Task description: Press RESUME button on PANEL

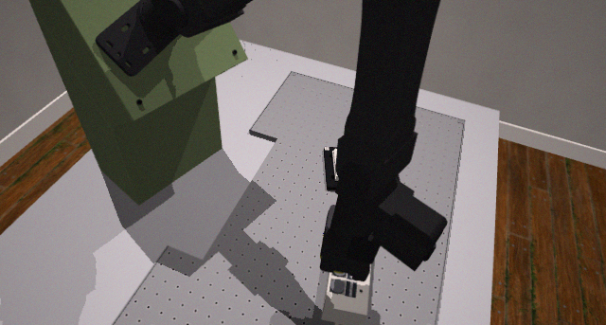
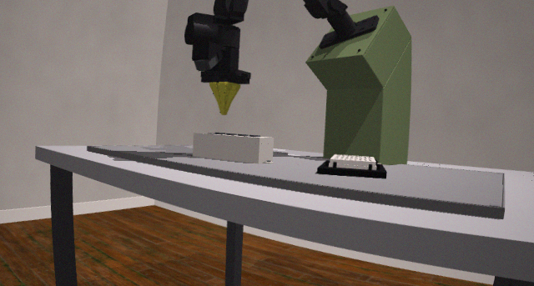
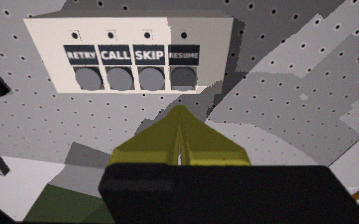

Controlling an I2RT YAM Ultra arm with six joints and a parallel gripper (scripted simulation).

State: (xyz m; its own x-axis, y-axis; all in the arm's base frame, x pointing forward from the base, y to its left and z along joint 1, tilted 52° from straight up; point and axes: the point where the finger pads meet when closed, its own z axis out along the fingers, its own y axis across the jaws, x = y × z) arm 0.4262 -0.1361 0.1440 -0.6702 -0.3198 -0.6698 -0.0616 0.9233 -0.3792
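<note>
The PANEL (image 3: 130, 52) is a pale box with four grey buttons in a row; in the wrist view their names read RETRY, CALL, SKIP, RESUME from left to right. The RESUME button (image 3: 183, 77) is the rightmost, in shadow. All lamps, such as the one beyond RESUME (image 3: 183, 35), are dark. My gripper (image 3: 179, 112) has yellow fingers shut to a point, empty, hovering above the panel (image 2: 233, 147) near its RESUME end; it also shows in the exterior view (image 2: 224, 111). The white plate C15 (image 2: 353, 161) sits on the black nest N1 (image 2: 351, 170).
The green arm pedestal (image 2: 367, 90) stands behind the plate nest. The panel and nest sit on a grey perforated board (image 1: 303, 188) on the white table. The arm hides most of the panel (image 1: 345, 292) in the top view.
</note>
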